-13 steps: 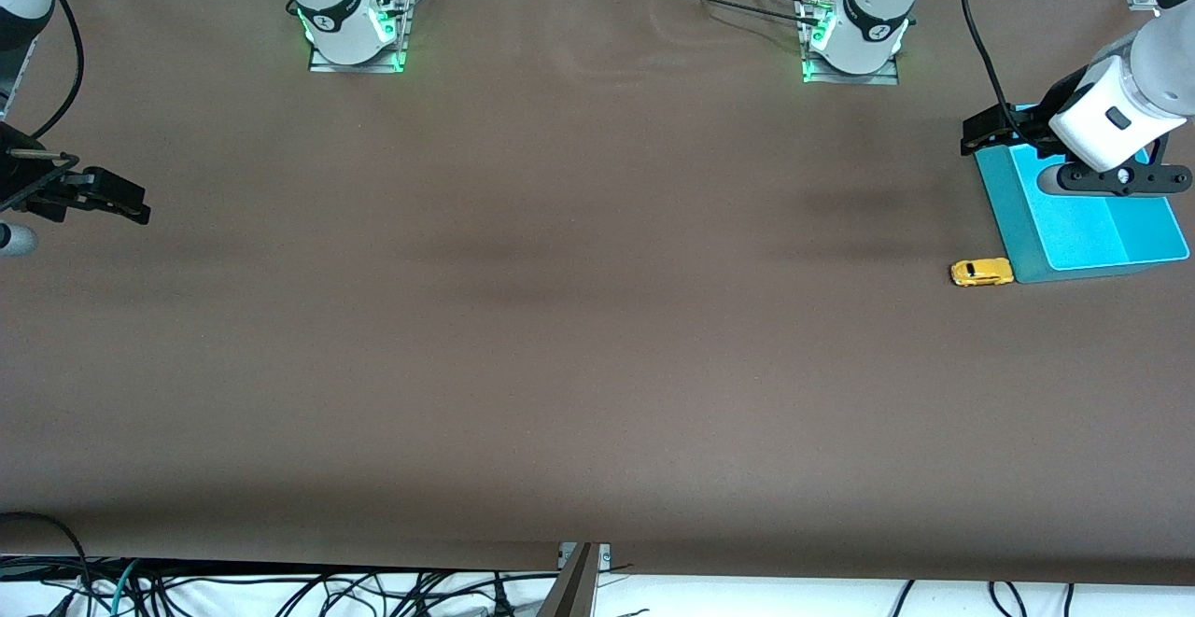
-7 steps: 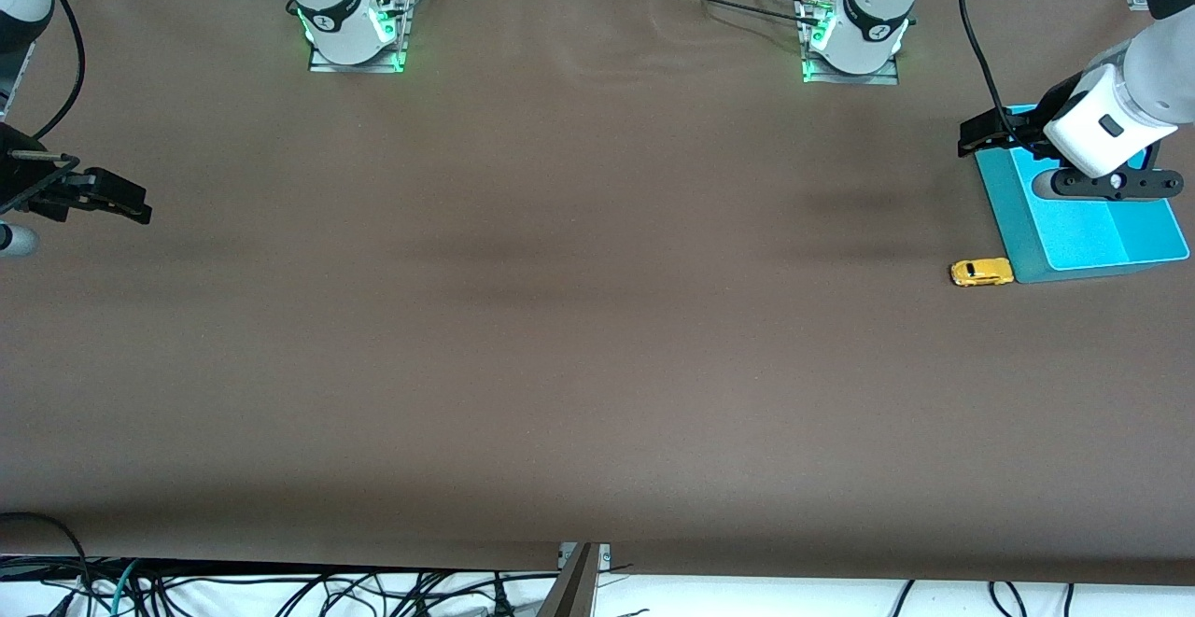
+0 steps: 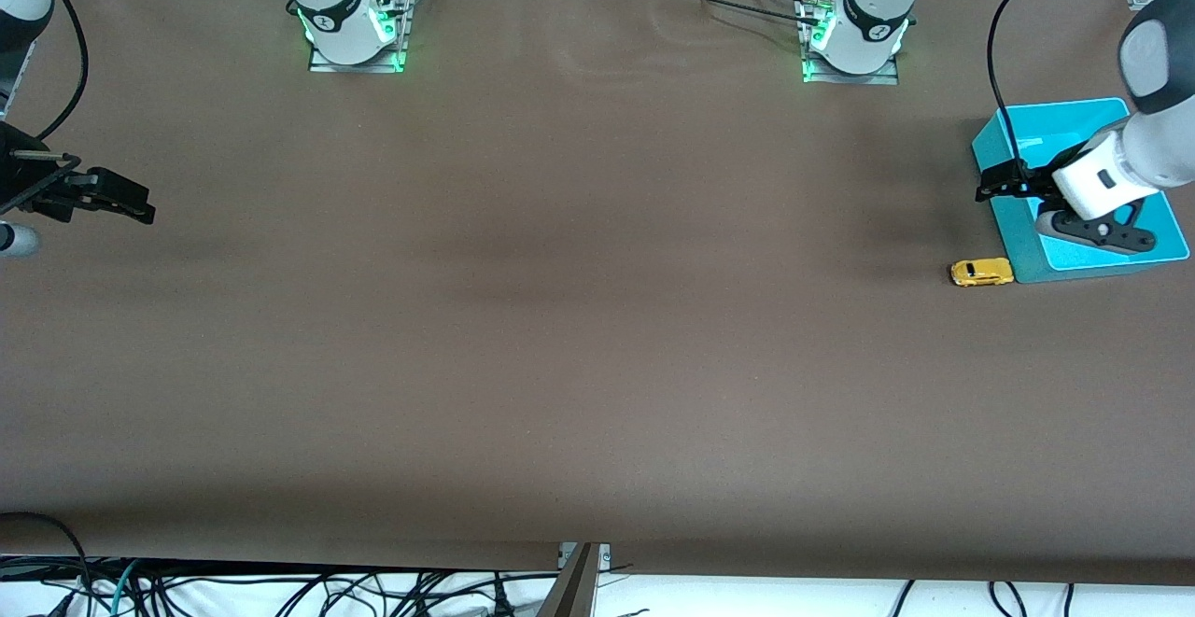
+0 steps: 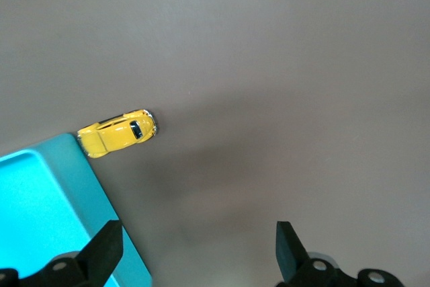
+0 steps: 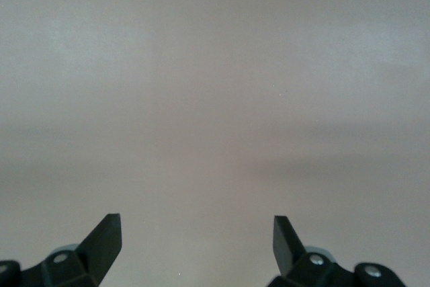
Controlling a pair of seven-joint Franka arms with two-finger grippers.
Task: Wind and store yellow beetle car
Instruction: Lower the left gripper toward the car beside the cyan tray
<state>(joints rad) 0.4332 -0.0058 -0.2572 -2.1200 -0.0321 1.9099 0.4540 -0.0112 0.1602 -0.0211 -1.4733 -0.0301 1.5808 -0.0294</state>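
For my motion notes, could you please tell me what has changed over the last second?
The left gripper, fingers open, has swung nearer the front camera over the blue tray, toward the yellow beetle car. Car, tray and the waiting open right gripper stayed put.

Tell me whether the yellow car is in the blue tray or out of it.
Out. The yellow beetle car sits on its wheels on the brown table, against the outside of the blue tray.
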